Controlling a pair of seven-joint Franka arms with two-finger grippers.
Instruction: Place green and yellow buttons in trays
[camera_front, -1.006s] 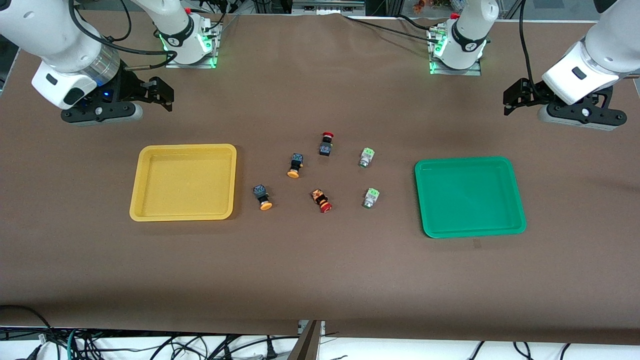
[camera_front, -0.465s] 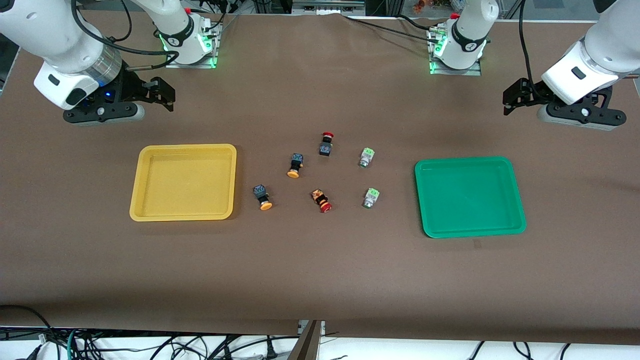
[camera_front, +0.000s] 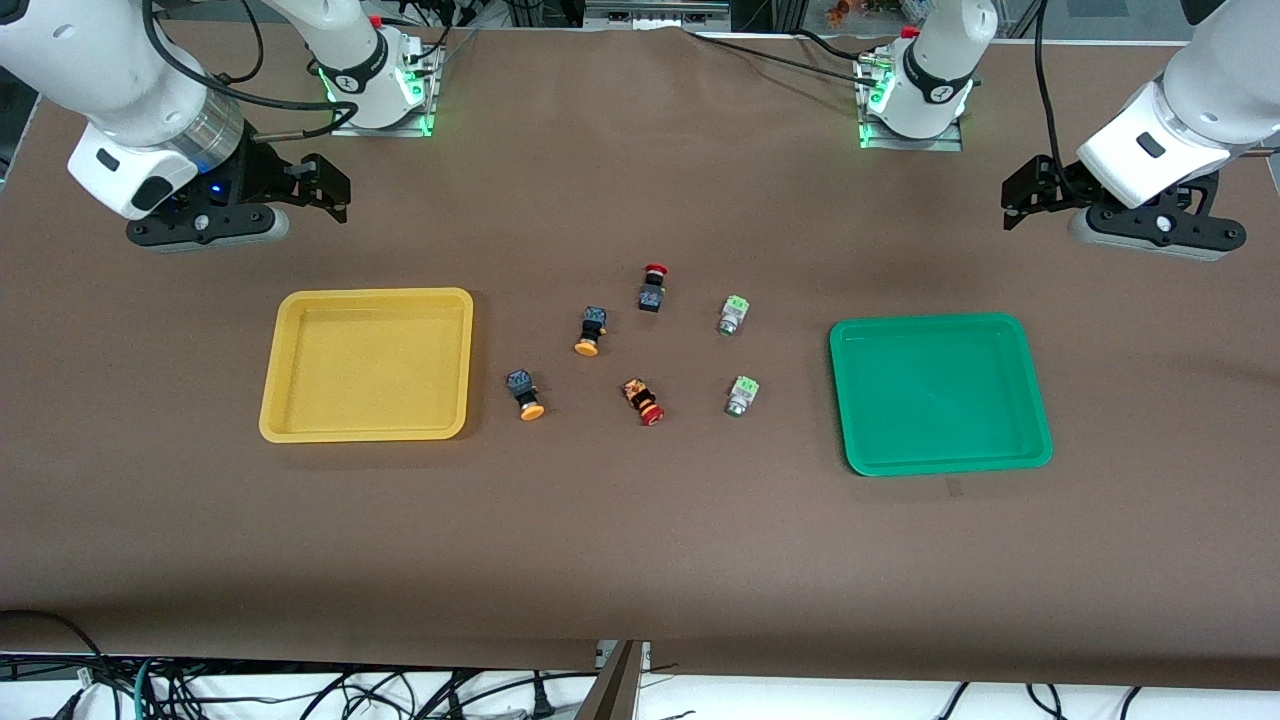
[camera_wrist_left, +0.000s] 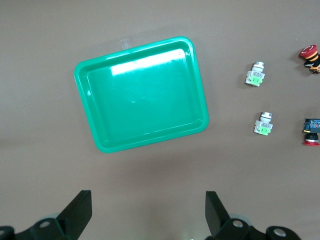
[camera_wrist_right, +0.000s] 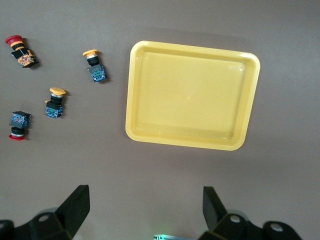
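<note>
Two silver buttons with light-green ends lie mid-table beside the green tray; they also show in the left wrist view. Two dark buttons with orange-yellow caps lie beside the yellow tray; they also show in the right wrist view. My left gripper is open and empty, up over bare table at the left arm's end. My right gripper is open and empty, up over bare table at the right arm's end.
Two dark switches with red caps lie among the buttons. The green tray and the yellow tray hold nothing. Brown paper covers the table; the arm bases stand at its edge farthest from the front camera.
My left gripper has barely moved. My right gripper moved slightly early on and now holds still. The buttons and trays have not moved.
</note>
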